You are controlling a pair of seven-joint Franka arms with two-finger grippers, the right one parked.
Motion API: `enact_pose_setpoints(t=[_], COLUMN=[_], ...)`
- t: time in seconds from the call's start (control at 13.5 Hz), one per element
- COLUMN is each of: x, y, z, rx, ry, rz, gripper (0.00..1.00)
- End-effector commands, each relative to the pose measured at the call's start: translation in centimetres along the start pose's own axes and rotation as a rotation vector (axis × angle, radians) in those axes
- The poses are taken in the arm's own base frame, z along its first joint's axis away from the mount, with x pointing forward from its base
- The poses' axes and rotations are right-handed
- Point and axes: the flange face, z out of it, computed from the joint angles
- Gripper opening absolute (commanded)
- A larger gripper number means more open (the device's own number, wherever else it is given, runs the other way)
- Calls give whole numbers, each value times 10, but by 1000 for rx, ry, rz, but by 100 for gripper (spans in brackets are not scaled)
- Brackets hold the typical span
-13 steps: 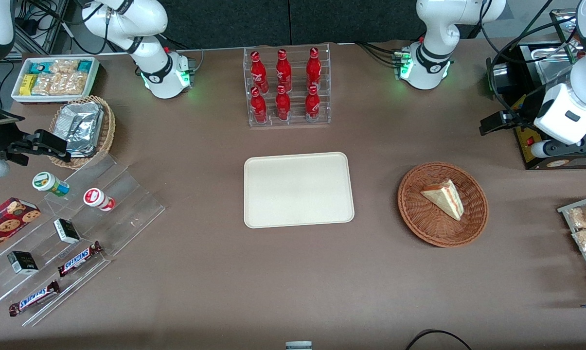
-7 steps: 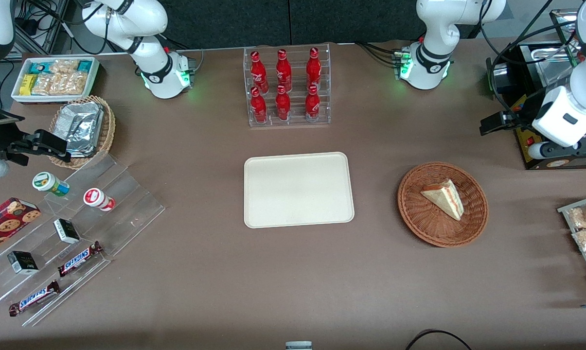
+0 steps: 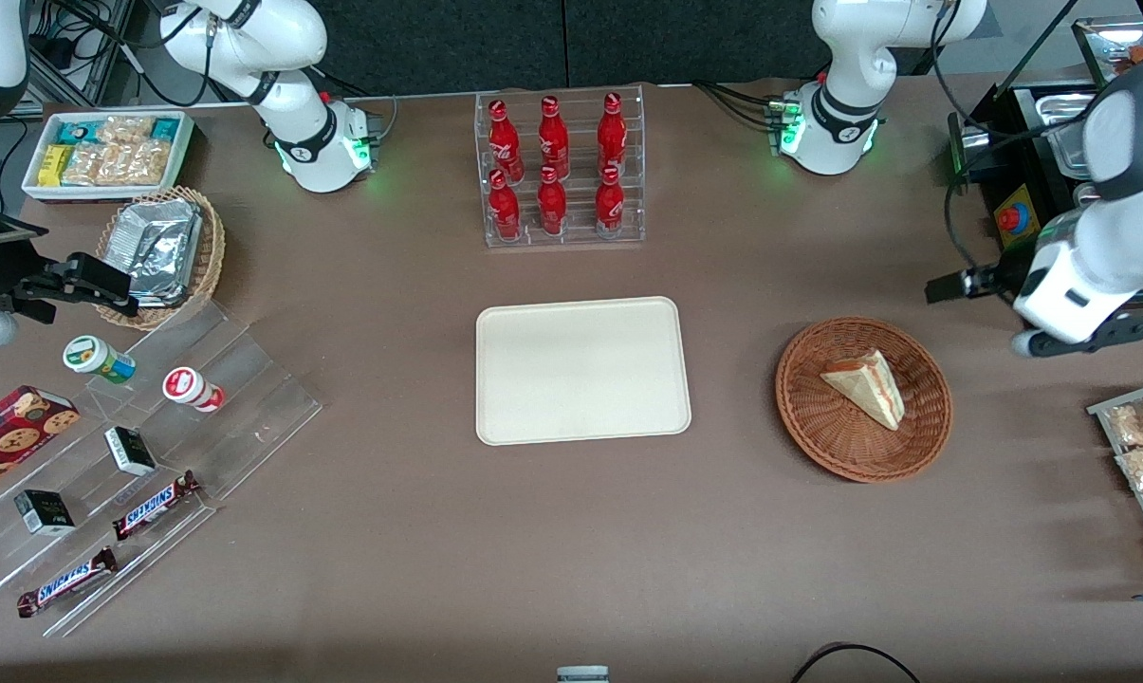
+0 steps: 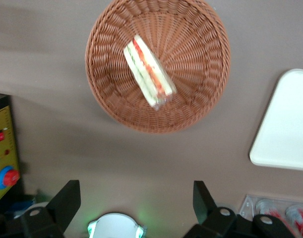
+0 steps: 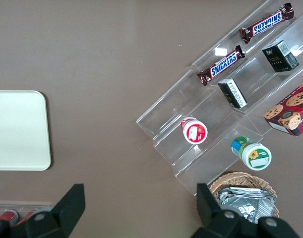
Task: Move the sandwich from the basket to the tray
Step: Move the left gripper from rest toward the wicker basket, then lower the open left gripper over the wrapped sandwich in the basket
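Gripper point(image 4: 134, 201) open (fingertips cropped), hovering above table, sandwich point(image 3: 865, 384) in basket point(image 3: 927, 438) right of frame centre, tray point(image 3: 582, 370) bare.

Over the last second we see only the working left arm point(image 3: 1093, 275) change place. It swings out from over the black control box point(image 3: 1026, 204) toward the front camera and toward the basket point(image 3: 922, 446), so the box's red button point(image 3: 1010, 217), covered earlier, now shows. Our gripper point(image 4: 136, 201) now hangs over bare table just beside the basket, farther from the front camera than the basket's rim, with its two fingers point(image 4: 66, 202) spread wide apart and holding nothing.
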Motion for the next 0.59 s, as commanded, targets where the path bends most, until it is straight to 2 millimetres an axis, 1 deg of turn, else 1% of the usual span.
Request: enact_pose_setpoints(t=[0.0, 0.15, 0.22, 0.52], x=[7, 13, 17, 29], y=[4, 4, 5, 9], z=[44, 69, 79, 108], rx=[-11, -19, -23, -33], ry=[56, 77, 82, 122], rz=[-104, -215, -281, -457], gripper=[100, 100, 100, 100])
